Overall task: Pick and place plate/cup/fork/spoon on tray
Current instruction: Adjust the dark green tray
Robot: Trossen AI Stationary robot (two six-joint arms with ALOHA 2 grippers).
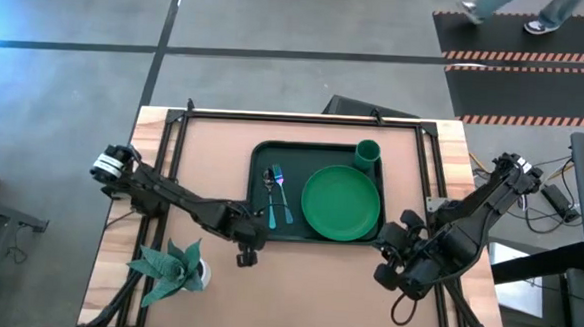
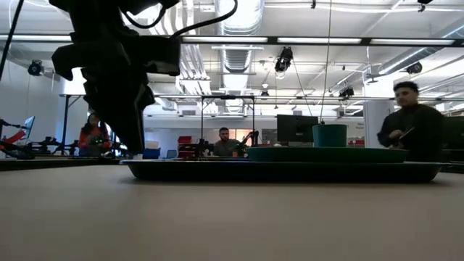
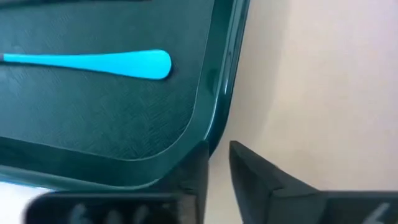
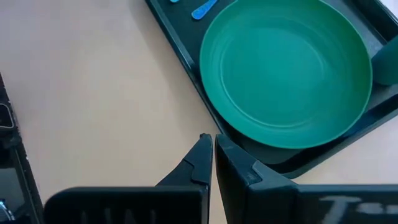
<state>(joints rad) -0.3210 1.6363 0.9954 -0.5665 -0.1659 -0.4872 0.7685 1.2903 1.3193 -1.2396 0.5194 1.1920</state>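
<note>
The dark green tray [image 1: 260,154] lies in the middle of the table. On it are the bright green plate [image 1: 341,202], the green cup [image 1: 367,153] upright in the far right corner, and the spoon [image 1: 269,182] and fork [image 1: 280,195] lying side by side at the left. My left gripper [image 1: 257,225] is just off the tray's near left corner [image 3: 208,118], slightly open and empty; a light blue handle [image 3: 99,62] shows in its wrist view. My right gripper [image 1: 392,251] is off the tray's near right corner, shut and empty [image 4: 213,152], beside the plate [image 4: 286,68].
A white pot with a green leafy plant [image 1: 171,267] stands near the table's near left corner. Bare tabletop [image 1: 315,290] lies in front of the tray. In the low view, people [image 2: 409,123] show in the room behind the tray [image 2: 290,170].
</note>
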